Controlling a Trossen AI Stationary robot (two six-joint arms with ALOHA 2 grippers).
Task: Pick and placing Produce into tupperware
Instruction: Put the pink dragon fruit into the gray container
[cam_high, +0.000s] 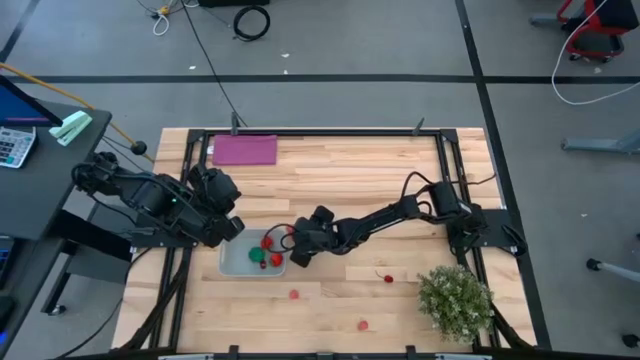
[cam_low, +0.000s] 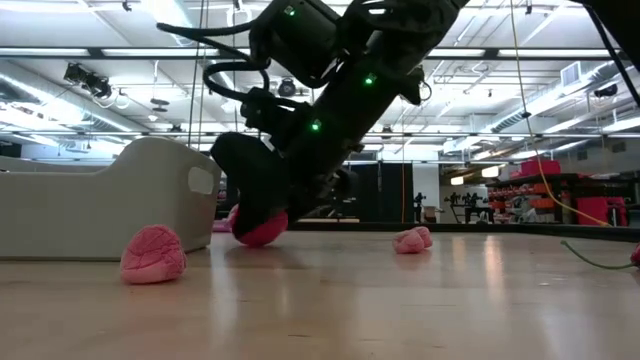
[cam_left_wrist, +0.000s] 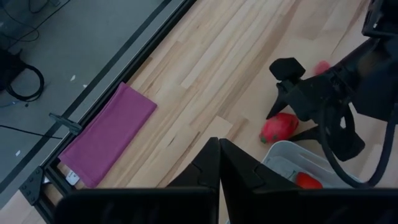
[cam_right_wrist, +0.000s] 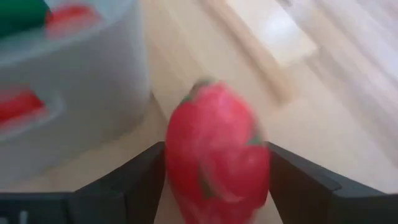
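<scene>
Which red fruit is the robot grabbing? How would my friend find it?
Find the grey-white tupperware mid-table. Just beside its right wall, the right gripper pinches a red fruit with green flecks. It is the only fruit between fingers; the others lie loose.

One camera hangs overhead looking straight down, another sits at tabletop level peering across into the room, and each wrist camera looks past its own fingers, all four sharing the tupperware (cam_high: 250, 262) and the red fruit (cam_right_wrist: 214, 152) beside it.
</scene>
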